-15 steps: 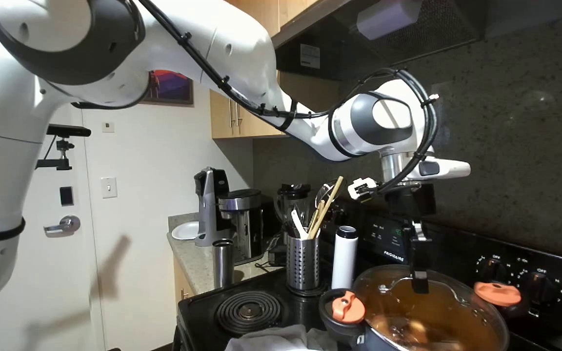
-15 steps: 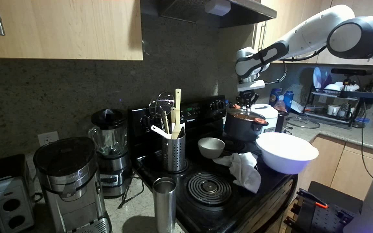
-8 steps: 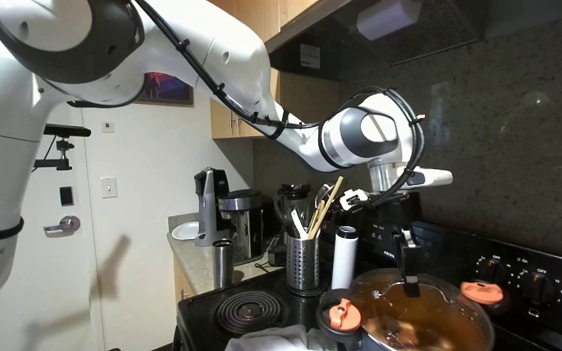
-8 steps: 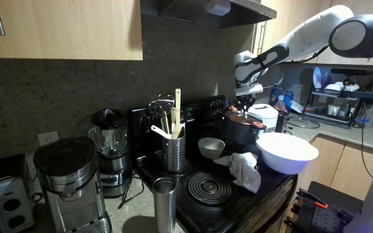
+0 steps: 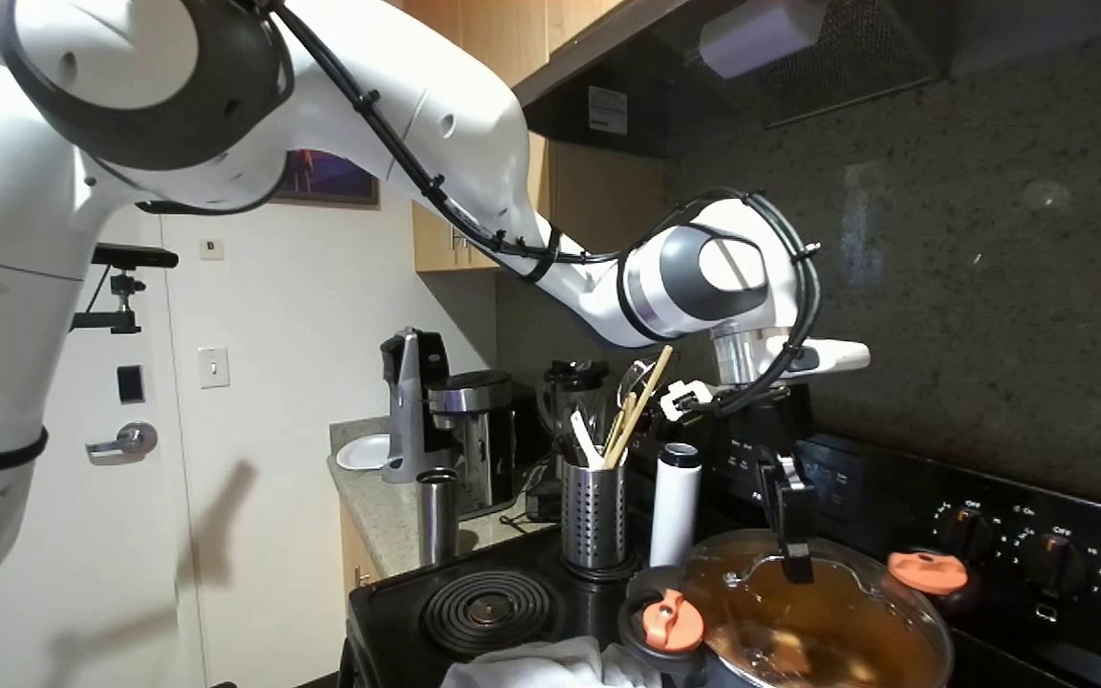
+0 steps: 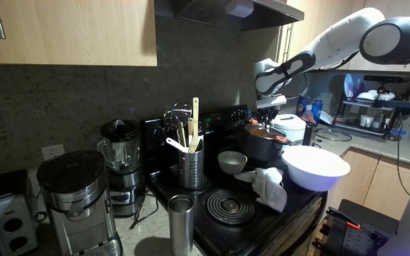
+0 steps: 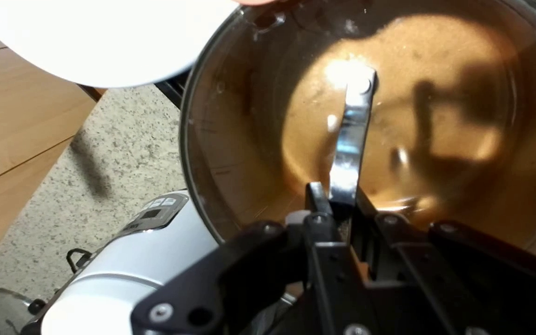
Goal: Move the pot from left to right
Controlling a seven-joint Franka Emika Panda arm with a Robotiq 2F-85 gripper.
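Note:
The large dark-grey pot (image 6: 260,149) stands at the back of the stove, with orange-red side handles, seen in an exterior view (image 5: 673,623). A clear glass lid (image 5: 837,621) covers it, and the orange-brown inside shows through. The lid has an arched metal handle (image 7: 352,135). My gripper (image 7: 338,194) is above the lid with its fingers closed on both sides of this handle. It also shows pointing down over the lid in both exterior views (image 5: 796,562) (image 6: 267,120). The pot's underside is hidden, so I cannot tell whether it touches the stove.
A small white bowl (image 6: 232,163) is close beside the pot. A cloth (image 6: 267,188) and a large white bowl (image 6: 315,169) lie in front. A utensil holder (image 5: 593,521) and white bottle (image 5: 674,506) stand nearby. A white cooker (image 6: 290,128) is behind the pot.
My gripper and the pot with its lid have shifted together to the left and slightly lower in both exterior views. The fingers stay around the lid handle.

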